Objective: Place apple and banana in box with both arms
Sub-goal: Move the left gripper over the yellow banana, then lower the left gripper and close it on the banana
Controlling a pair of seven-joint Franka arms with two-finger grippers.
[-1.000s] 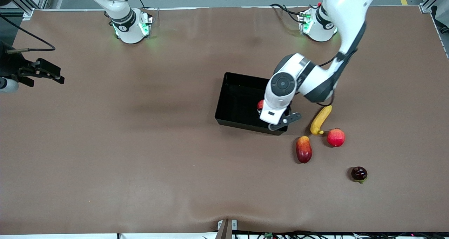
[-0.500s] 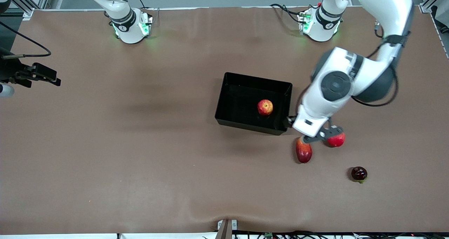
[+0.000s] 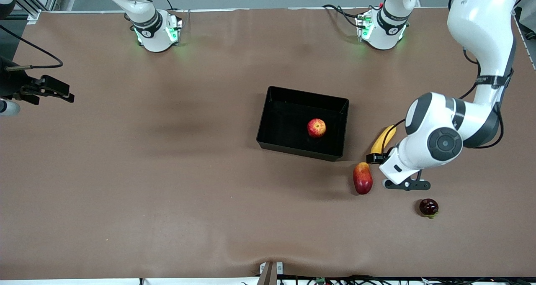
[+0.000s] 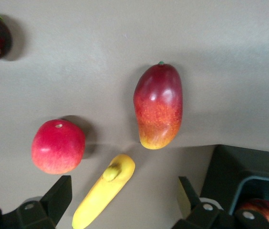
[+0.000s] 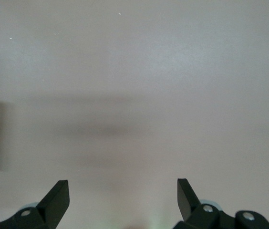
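We see a wide table (image 3: 167, 172) covered in a matte brown sheet that ripples slightly near the camera's edge; grey floor shows past the robots' bases.

Near the middle sits the box (image 3: 268, 121), a glossy black rectangular tray with low walls. The apple (image 3: 316, 127), small, round, red with yellow streaks, rests inside it.

The left gripper (image 4: 125, 198) hangs over the fruit beside the box, toward the left arm's end of the table. Its two black fingers (image 4: 58, 198) are spread wide and hold nothing. Between them lies the banana (image 4: 104, 191), slim, curved, smooth yellow, its length partly cut off in the left wrist view and partly covered by the arm in the front view. Just beside one finger sits a plain pink-red round fruit (image 4: 58, 146), which the arm hides from the front camera. Past the fingertips lies an elongated red-orange mango-like fruit (image 4: 158, 106), and well apart from it a dark, shiny purple fruit (image 3: 429, 206).

The right gripper (image 5: 123, 198) waits over bare table at the right arm's end, fingers apart and empty.
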